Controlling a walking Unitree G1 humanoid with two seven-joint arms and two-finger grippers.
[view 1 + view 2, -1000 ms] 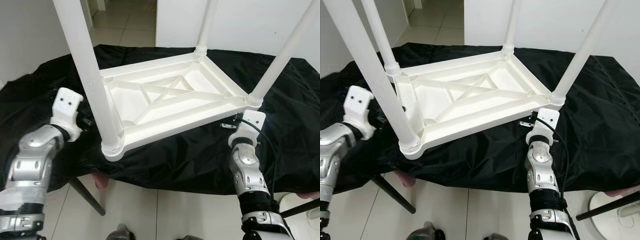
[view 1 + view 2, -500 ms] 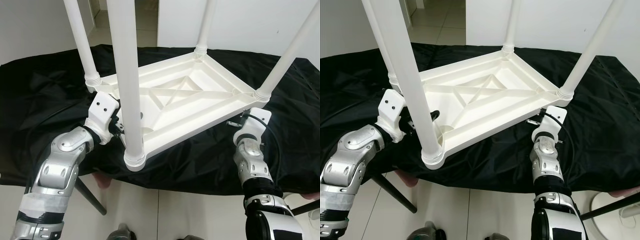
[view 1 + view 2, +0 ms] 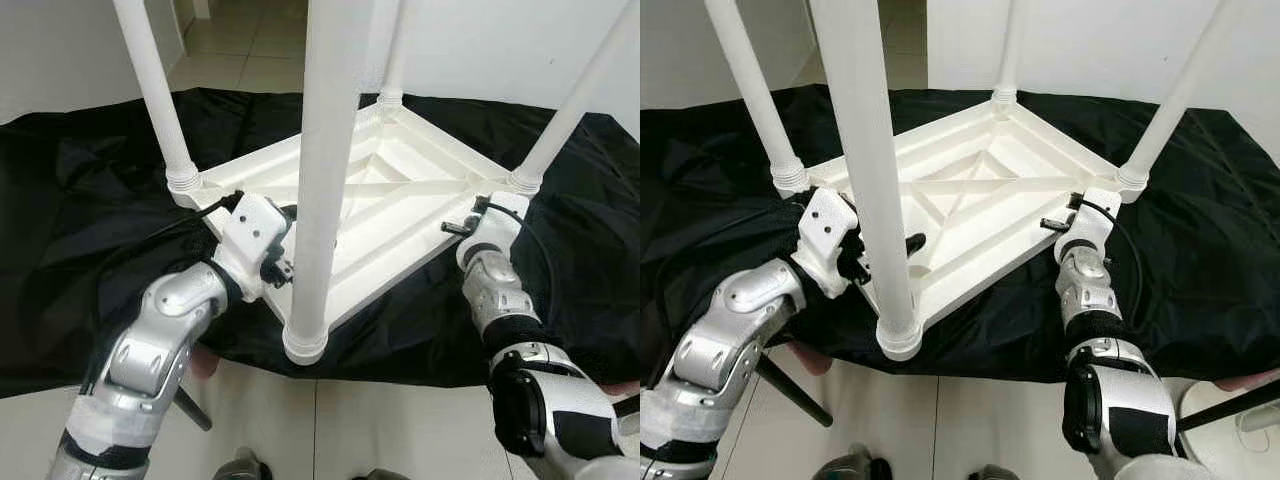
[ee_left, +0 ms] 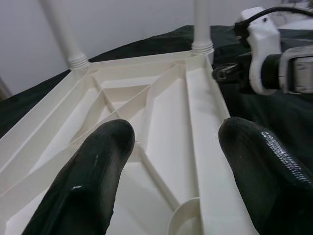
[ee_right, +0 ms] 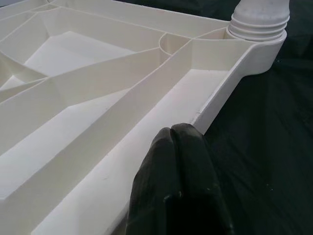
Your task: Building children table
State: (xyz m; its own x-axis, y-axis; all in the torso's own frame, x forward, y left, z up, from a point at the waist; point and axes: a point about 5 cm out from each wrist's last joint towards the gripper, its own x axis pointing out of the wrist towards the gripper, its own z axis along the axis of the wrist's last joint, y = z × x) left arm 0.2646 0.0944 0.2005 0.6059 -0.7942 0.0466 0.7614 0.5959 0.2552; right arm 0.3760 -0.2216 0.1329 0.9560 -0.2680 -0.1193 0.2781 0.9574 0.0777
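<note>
The white plastic children's table (image 3: 980,200) lies upside down on the black cloth-covered work surface (image 3: 1200,250), ribbed underside up, with all four white tubular legs (image 3: 868,170) seated in its corner sockets and standing upright. One corner of the table, carrying the nearest leg, sits close to the near edge of the work surface.

The left gripper (image 4: 171,166) sits at the table's near-left rim beside the nearest leg. Its fingers (image 4: 88,181) are spread wide, with the rim and a round socket between them, gripping nothing. The right gripper (image 5: 178,166) rests at the near-right rim, close to the right corner leg (image 3: 1165,110). Its fingertips (image 5: 176,147) are pressed together, touching or just beside the rim edge, with nothing between them.

Judged step: assembly of the legs appears complete; the table is being repositioned or readied for turning upright. The next move calls for a firm hold on both rims, then a coordinated lift or rotation that keeps the near corner from slipping off the work surface.
</note>
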